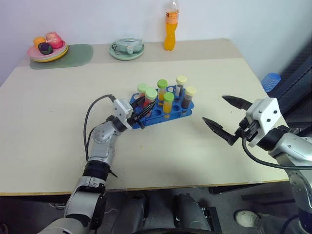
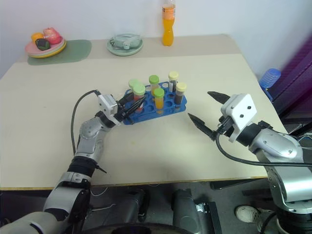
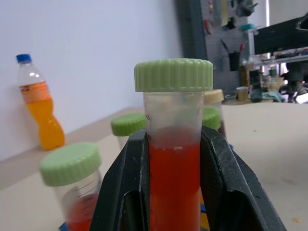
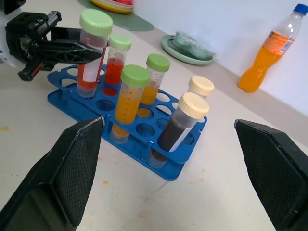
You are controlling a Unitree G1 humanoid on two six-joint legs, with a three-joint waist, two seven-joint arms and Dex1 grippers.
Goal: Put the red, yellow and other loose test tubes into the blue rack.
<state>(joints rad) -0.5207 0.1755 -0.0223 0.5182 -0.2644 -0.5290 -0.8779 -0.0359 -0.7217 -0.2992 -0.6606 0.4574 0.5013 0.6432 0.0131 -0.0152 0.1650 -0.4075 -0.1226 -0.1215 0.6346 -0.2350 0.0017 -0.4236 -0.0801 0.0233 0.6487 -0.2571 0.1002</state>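
Inside the left end effector, red tube's base hidden.

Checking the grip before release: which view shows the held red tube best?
Left wrist view: the red tube sits close-up between the left claw's fingers. Right wrist view shows it over the blue rack; the eye views show it small.

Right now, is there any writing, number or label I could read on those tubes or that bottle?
"45": graduation mark on the red test tube held in the left gripper.
Orange bottle: its label is too blurred to read.
Other tubes' scale marks: too small to read.
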